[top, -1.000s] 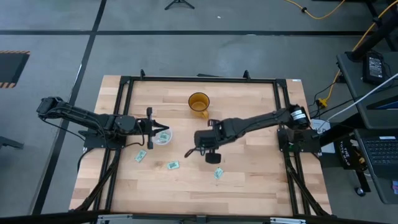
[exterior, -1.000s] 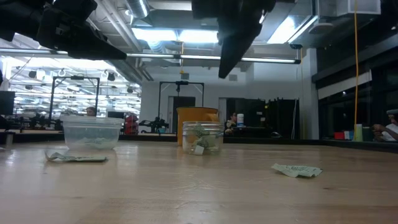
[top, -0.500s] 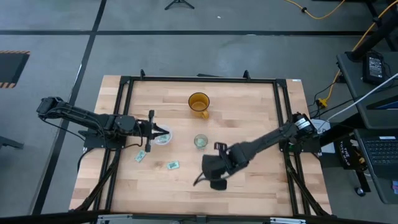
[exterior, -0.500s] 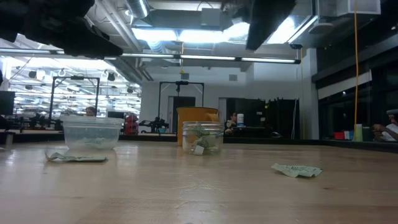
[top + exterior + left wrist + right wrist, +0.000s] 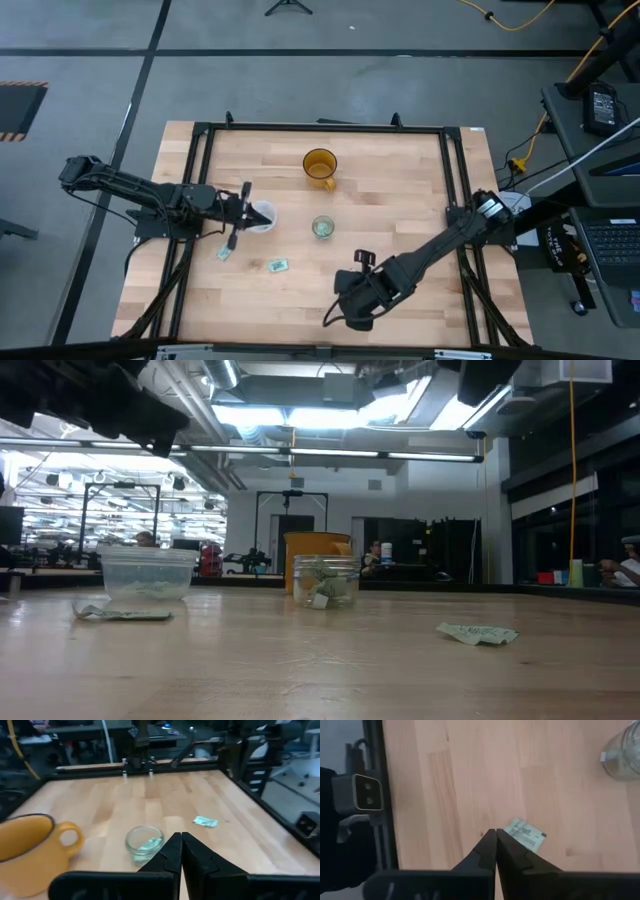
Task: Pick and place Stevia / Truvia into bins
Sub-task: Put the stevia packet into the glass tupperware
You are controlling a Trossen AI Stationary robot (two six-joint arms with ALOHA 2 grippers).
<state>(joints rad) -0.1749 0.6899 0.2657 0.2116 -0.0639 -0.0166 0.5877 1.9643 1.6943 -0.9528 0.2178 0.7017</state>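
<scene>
Three sachets loose | amber mug behind bins

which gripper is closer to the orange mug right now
Left. The left gripper sits over the clear shallow cup, down and to the left of the orange mug in the high view. The right gripper is near the table's front edge, far from the mug.

Both matte black jointed arms are showing rounded segments. The left gripper and right gripper are showing pointed, smooth black fingers above wide black bars.
</scene>
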